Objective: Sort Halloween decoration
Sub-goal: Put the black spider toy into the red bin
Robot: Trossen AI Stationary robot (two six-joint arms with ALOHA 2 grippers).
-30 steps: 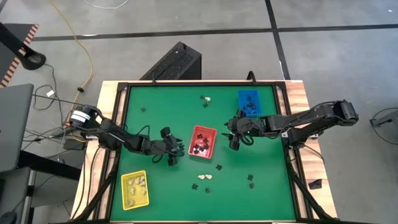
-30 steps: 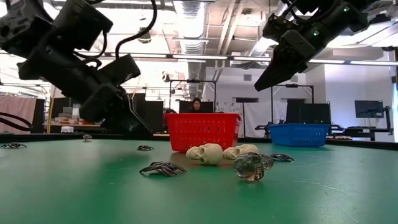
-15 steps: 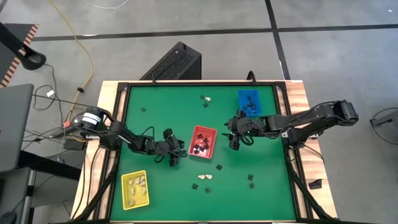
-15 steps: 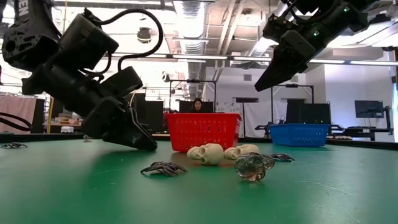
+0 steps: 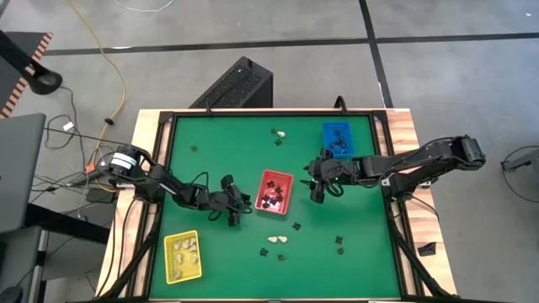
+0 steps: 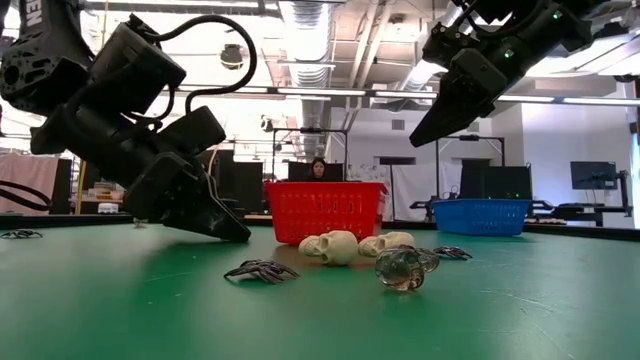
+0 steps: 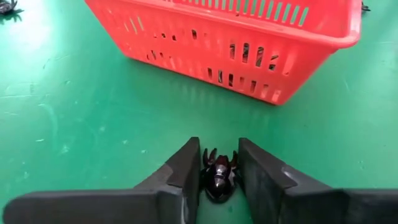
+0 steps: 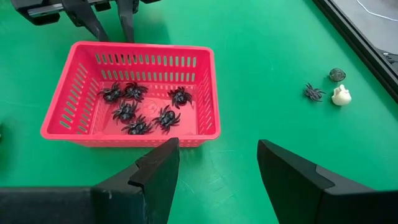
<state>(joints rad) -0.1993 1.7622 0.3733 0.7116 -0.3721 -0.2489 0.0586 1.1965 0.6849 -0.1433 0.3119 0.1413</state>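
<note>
Pinching a black spider (image 7: 217,177) against the green mat just beside the red basket (image 7: 249,37), the left gripper (image 7: 217,174) is risking a slip, since its narrowed fingers are catching only the legs. The right gripper (image 8: 217,180) is hovering wide and empty beside that basket, which is holding six spiders (image 8: 140,109).

Matt green felt-like table top (image 7: 74,124), glossy slotted red plastic basket (image 7: 249,37), shiny black plastic spider (image 7: 219,177), matt dark plastic fingers (image 7: 186,168), raw wood table edge (image 5: 406,135).
</note>
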